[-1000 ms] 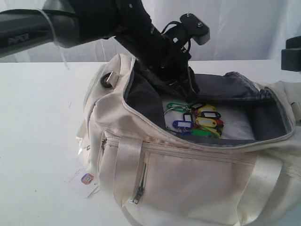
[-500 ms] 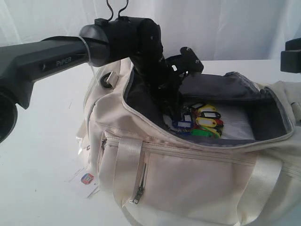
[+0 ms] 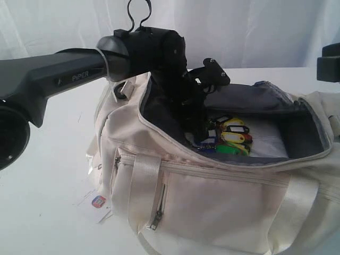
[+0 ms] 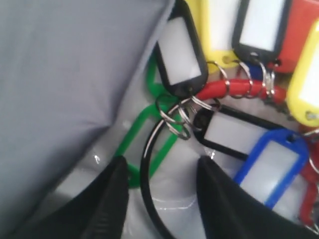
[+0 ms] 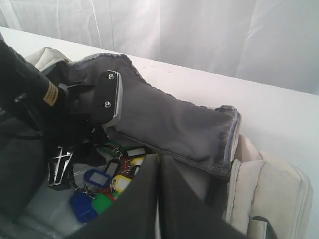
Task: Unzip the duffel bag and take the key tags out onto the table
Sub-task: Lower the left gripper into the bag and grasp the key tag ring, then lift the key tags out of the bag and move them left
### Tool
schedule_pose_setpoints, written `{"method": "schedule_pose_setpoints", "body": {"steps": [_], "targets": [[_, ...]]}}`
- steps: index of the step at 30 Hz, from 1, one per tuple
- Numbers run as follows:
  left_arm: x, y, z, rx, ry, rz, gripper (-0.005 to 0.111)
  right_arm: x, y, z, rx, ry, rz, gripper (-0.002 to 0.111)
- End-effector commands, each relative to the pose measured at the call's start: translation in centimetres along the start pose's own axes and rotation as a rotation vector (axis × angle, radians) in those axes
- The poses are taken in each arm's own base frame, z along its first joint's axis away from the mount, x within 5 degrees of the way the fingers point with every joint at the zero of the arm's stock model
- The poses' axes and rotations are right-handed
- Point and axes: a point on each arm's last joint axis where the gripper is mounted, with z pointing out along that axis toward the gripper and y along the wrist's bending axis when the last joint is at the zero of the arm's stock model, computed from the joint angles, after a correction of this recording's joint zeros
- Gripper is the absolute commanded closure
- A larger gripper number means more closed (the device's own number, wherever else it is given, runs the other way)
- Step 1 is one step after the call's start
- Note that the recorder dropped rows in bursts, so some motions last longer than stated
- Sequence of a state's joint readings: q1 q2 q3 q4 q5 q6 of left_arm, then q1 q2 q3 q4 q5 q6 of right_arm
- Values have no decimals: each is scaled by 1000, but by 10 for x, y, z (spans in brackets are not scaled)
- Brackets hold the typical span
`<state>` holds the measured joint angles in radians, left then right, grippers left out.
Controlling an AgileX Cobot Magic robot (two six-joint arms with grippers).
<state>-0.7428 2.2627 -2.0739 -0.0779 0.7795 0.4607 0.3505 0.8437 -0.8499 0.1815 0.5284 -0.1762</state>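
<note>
The cream duffel bag (image 3: 212, 207) lies unzipped on the white table (image 3: 48, 175), its grey lining showing. The key tags (image 3: 231, 139) lie in a bunch on the bag's floor. My left gripper (image 3: 200, 133) reaches down inside the bag at the left end of the bunch. Up close, the left gripper (image 4: 162, 164) is open, its fingers straddling the dark ring (image 4: 144, 169) beside a green tag (image 4: 149, 134). The right gripper (image 5: 159, 160) is shut on nothing, held above the bag's other end, with the key tags (image 5: 112, 177) below it.
A small white paper tag (image 3: 97, 204) lies on the table by the bag's near left corner. The bag's folded-back grey flap (image 5: 169, 124) stands behind the tags. The left arm (image 3: 58, 79) crosses above the table on the left.
The left arm has swung down and lowered its gripper deeper into the bag, onto the ring end of the key tags. The bag and tags have not moved.
</note>
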Motion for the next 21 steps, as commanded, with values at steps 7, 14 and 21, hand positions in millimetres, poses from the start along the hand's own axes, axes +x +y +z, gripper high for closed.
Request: {"method": "schedule_pose_setpoints", "body": {"steps": [7, 14, 21], "targets": [[-3, 0, -3, -5, -10, -63, 107, 1, -1, -1, 4, -1, 18, 108], [-24, 2, -66, -46, -116, -50, 107, 2, 0, -1, 2, 6, 19, 108], [-28, -3, -109, -62, -170, -38, 107, 2, 0, -1, 2, 6, 19, 108]]}}
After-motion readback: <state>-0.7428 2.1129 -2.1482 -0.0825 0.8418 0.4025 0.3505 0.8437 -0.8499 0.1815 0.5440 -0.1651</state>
